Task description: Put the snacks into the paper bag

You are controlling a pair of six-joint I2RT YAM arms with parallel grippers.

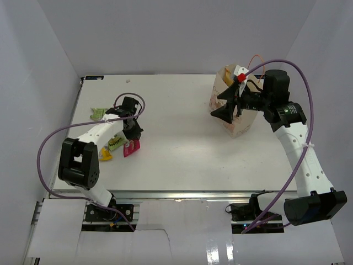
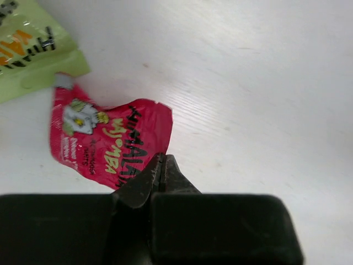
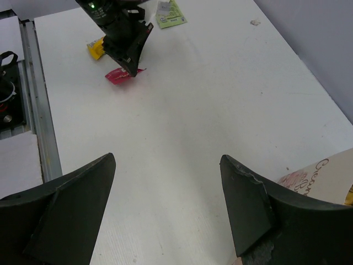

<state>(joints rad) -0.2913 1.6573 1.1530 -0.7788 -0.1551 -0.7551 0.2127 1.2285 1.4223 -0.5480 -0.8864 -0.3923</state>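
Observation:
My left gripper [image 1: 133,134] is shut, its tips pinching the right edge of the pink packet [image 2: 105,141], which lies low on the table [image 1: 176,132]. A green packet [image 2: 33,55] lies just beside it. A yellow packet [image 1: 105,155] and a green-and-white packet [image 1: 99,114] lie nearby. The cream paper bag [image 1: 238,122] stands upright at the right, with something tan-gold [image 1: 225,75] showing in its mouth. My right gripper [image 1: 224,105] is wide open and empty at the bag's left side, above the table. The dark brown bar is not in view.
The orange loop handle [image 1: 255,57] rises above the bag. Purple cables arc over both arms. White walls close the table at the back and sides. In the right wrist view the bag's printed side [image 3: 325,175] sits by my right finger.

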